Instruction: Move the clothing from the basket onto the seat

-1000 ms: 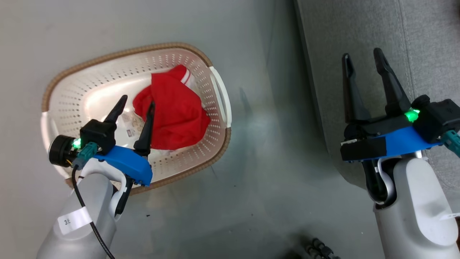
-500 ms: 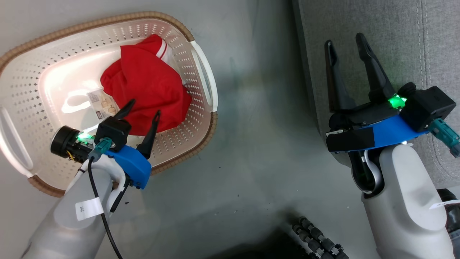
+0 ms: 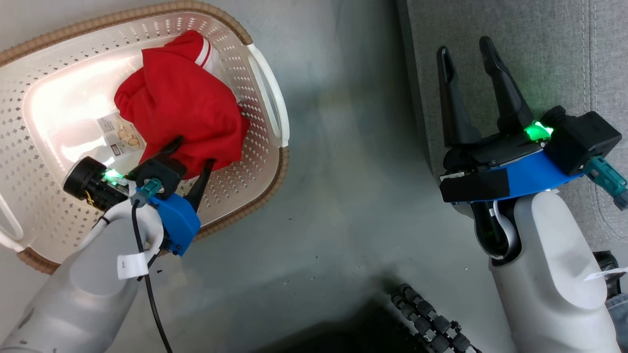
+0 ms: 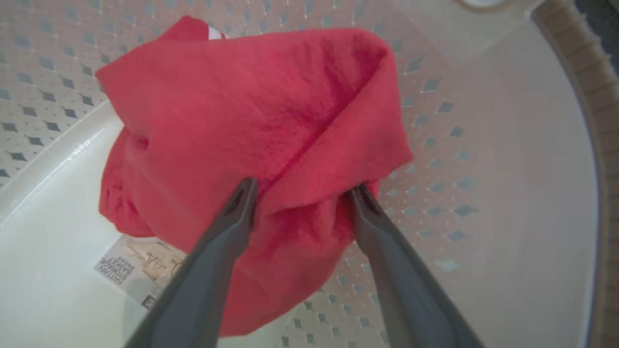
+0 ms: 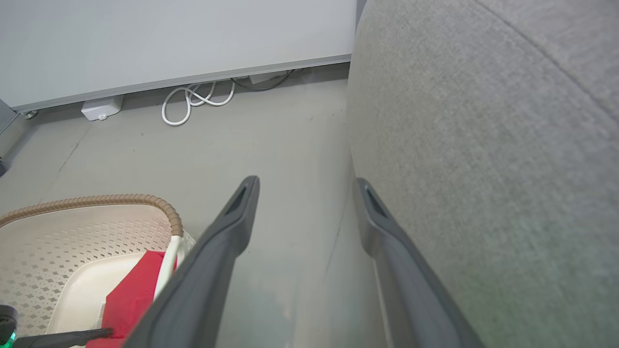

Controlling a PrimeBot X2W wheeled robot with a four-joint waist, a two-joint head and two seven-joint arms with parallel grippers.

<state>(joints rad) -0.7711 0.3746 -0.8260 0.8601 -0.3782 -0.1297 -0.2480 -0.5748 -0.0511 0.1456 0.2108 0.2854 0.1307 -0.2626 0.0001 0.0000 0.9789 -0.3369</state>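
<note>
Task barely started: my left gripper (image 3: 194, 152), jaws wide and not clamped, straddles a fold of the soft red white-striped clothing (image 3: 181, 108) inside the cream perforated plastic basket (image 3: 235, 181), while my right gripper (image 3: 465, 46) hangs open, empty, beside the grey fabric seat (image 3: 539, 49).

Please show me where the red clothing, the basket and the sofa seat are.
clothing (image 3: 181, 113), head view, middle of the red fabric.
basket (image 3: 245, 166), head view, perforated side wall.
seat (image 3: 564, 59), head view, bare grey fabric.
</note>
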